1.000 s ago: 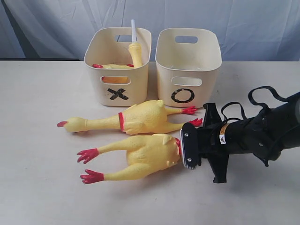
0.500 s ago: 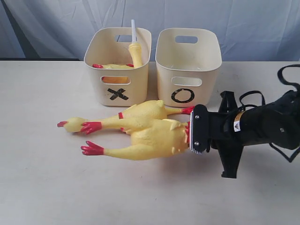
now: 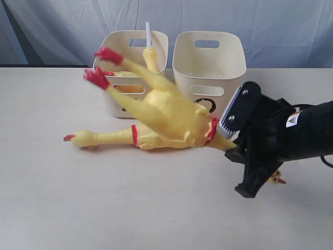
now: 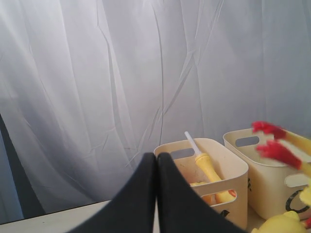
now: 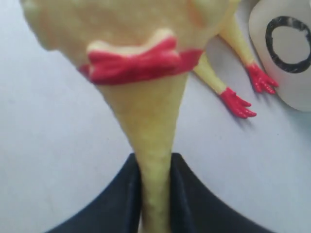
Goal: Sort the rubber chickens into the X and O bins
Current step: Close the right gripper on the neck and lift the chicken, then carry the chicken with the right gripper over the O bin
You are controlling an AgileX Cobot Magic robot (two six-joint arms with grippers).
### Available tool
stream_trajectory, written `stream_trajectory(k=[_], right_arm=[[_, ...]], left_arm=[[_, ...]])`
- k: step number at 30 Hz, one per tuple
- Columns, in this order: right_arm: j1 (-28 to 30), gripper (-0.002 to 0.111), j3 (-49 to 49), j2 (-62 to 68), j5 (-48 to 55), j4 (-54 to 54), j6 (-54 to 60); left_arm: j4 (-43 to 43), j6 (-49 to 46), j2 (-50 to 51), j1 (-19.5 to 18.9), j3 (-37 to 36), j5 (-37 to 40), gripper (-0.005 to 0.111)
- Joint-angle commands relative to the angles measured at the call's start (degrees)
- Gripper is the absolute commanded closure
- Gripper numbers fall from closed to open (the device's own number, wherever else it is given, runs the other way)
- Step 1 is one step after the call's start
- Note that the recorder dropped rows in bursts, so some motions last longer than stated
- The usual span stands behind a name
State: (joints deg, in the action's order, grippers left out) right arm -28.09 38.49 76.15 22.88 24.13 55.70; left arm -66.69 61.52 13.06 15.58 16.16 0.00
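Now | right gripper (image 3: 229, 141) pinching held chicken (image 3: 166, 112) by the neck | just hoisted off table (image 3: 52, 208), feet swung up | left gripper (image 4: 156, 194) closed, empty | ready for sorting.

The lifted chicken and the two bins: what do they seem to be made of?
The lifted chicken: probably soft rubber or vinyl, matte yellow; its neck pinches thin in the right gripper. The left bin and right bin: likely rigid moulded plastic, cream, slight sheen, with thin even walls and cut handle slots.
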Motion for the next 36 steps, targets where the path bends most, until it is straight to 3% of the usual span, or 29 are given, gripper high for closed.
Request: stream_trajectory(k=[1,12,26,36], right_arm=[[0.03,0.109,0.15,-3.23,-3.47,12.00,-0.81],[0.03,0.109,1.07,-2.71,-31.33,25.84,-4.53],[0.03,0.109,16.18,8.12,-22.88,33.57,-4.53],[0.13,0.109,19.08,11.38,-24.11,35.30,-4.53]], left_arm=[[0.40,0.39,-0.42,-0.05,-0.15,0.43,0.107],[0.40,0.39,-0.42,-0.05,-0.15,0.43,0.107],[0.40,0.39,-0.42,-0.05,-0.15,0.43,0.107],[0.50,0.39,-0.42,-0.05,-0.15,0.41,0.107]])
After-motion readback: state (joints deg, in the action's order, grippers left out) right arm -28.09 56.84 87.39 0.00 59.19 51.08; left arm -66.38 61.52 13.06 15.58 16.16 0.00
